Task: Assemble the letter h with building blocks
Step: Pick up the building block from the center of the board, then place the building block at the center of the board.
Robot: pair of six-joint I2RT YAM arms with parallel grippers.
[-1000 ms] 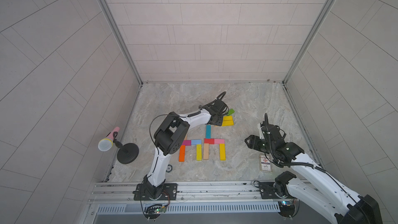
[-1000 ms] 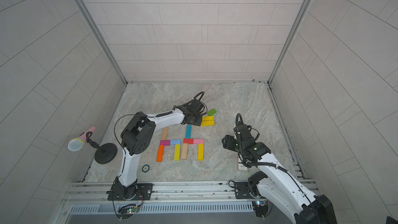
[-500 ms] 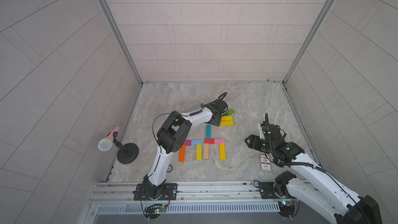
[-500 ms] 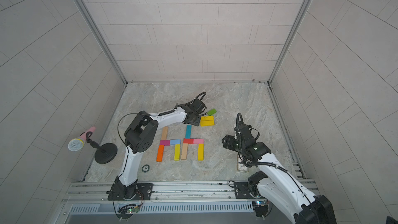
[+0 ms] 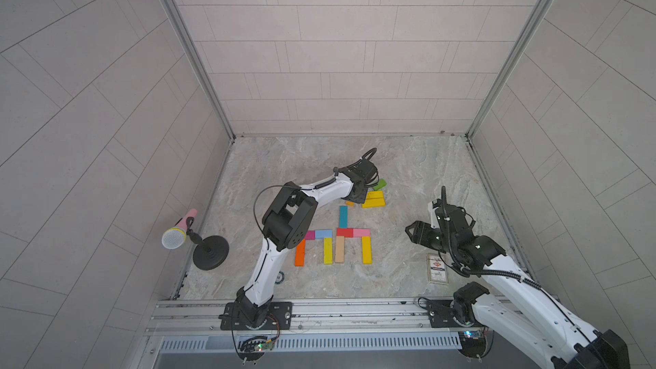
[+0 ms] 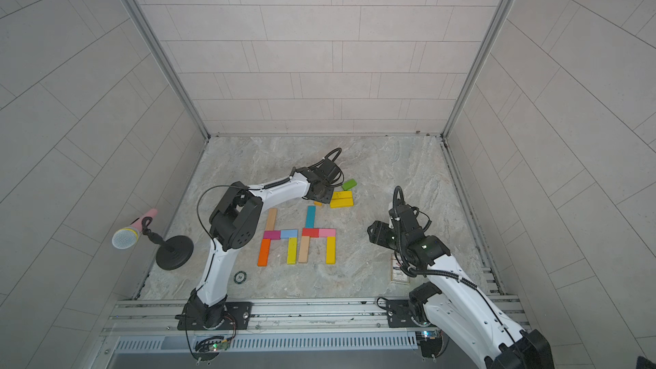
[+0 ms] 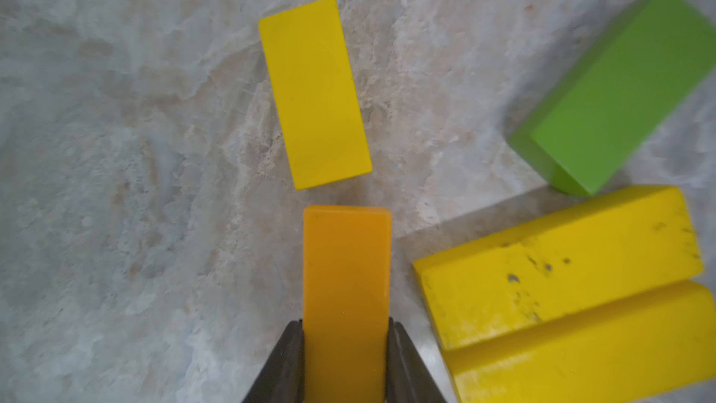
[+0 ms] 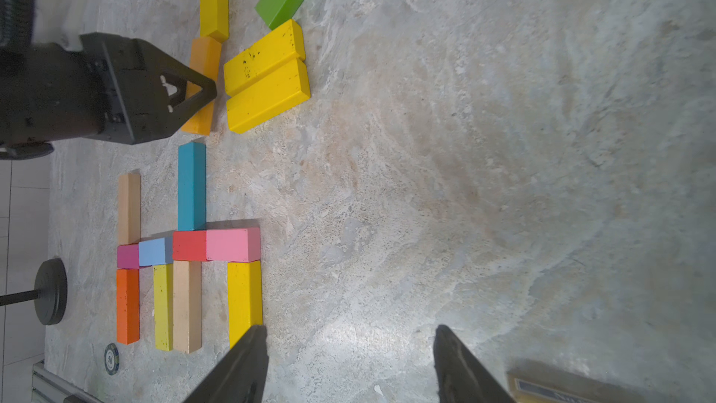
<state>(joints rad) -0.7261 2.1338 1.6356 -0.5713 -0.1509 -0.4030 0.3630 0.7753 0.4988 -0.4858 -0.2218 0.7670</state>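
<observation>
Left gripper [image 5: 356,198], in a top view, is down behind the laid letters [image 5: 344,232]; its wrist view shows it clamped on the orange block [image 7: 346,265], and the right wrist view puts two yellow blocks [image 8: 267,75] just beside, easily knocked by sideways drag.

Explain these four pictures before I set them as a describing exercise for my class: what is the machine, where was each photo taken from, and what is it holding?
Two white robot arms with pincer-like ends work at a stone-patterned table. Both top views look down from overhead; the two close-ups come from cameras on the arms' wrists. The left gripper is shut on an orange block. Near it lie a short yellow block, two long yellow blocks and a green block. The right gripper is open and empty. Other coloured blocks lie flat in two h shapes. A microphone and a card box sit at the sides.
</observation>
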